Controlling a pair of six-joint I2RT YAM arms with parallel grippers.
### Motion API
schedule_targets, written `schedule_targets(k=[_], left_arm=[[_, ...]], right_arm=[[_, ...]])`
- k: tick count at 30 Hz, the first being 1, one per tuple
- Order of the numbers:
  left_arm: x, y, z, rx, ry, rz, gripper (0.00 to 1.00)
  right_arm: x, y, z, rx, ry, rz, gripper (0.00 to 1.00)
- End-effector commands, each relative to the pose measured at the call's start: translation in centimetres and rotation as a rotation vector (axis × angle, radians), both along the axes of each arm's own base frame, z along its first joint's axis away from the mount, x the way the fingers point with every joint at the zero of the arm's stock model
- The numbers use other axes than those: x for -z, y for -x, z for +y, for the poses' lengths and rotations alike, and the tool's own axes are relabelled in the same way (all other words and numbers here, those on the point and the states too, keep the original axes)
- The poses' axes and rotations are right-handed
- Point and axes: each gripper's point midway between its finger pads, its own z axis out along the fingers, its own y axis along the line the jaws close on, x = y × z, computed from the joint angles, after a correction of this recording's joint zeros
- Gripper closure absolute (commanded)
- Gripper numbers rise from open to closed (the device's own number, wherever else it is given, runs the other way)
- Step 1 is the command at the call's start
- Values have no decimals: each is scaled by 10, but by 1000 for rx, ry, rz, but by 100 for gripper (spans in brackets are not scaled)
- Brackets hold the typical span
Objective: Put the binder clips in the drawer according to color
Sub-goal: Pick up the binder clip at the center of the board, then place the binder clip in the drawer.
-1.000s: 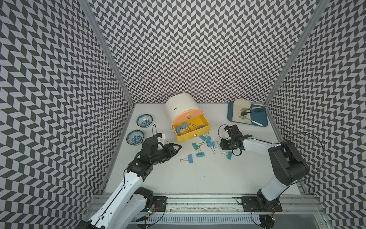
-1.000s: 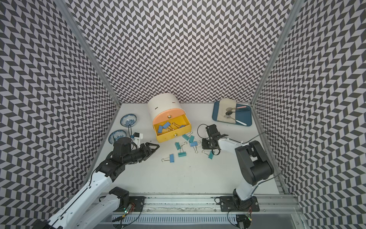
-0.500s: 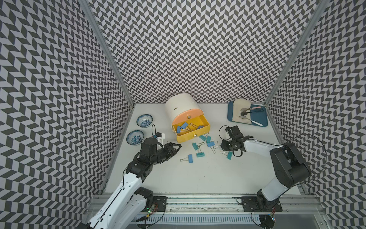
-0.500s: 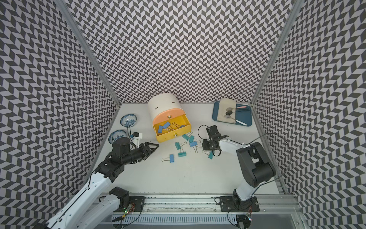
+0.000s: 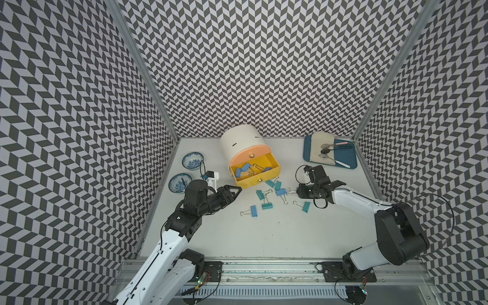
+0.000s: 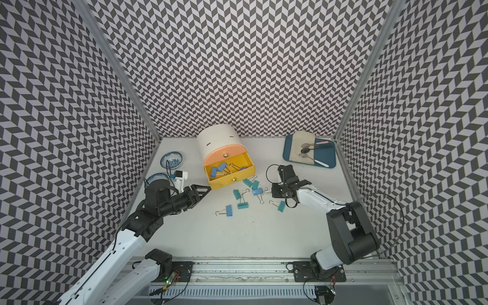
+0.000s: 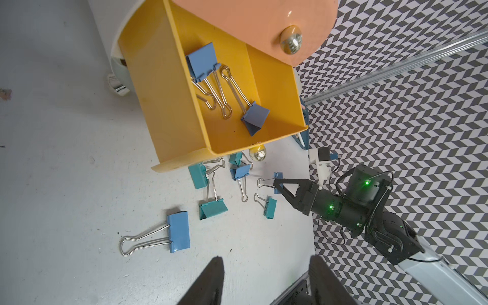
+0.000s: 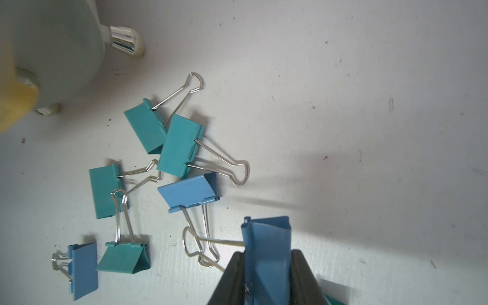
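The right gripper (image 8: 266, 254) is closed on the body of a blue folded-metal binder clip (image 8: 266, 235), with one black finger on each side of it, low over the white desk (image 5: 264, 237). Whether this clip touches the desk I cannot tell. Just beside it lie the loose binder clips (image 8: 181, 146), five teal and two blue. Some of them touch or overlap each other, and all are in front of the cream rounded cabinet (image 5: 237, 142). The yellow middle drawer (image 5: 245, 183) of this cabinet is pulled out and has several blue clips (image 5: 247, 167) inside, while the salmon pink front (image 5: 239, 161) above it is closed. The left gripper (image 7: 266, 277) hovers at the other side of the loose clips, its jaws parted, with nothing between them.
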Motion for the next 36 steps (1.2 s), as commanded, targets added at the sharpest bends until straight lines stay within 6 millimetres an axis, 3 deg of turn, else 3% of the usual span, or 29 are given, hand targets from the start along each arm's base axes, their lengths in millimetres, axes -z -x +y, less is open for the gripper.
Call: schedule_targets(k=[1, 11, 23, 30, 36], left_arm=[[-19, -4, -2, 7, -4, -49, 44], [-48, -18, -6, 13, -4, -103, 44], [-74, -42, -13, 29, 42, -150, 44], [-76, -56, -20, 54, 60, -145, 44], [-71, -66, -18, 59, 101, -124, 44]], right_arm=[[-38, -12, 4, 11, -34, -89, 72], [-118, -27, 15, -3, -103, -224, 73], [-208, -44, 44, -75, -245, -356, 73], [-233, -48, 82, -151, -281, -386, 73], [-233, -46, 125, -225, -279, -381, 73]])
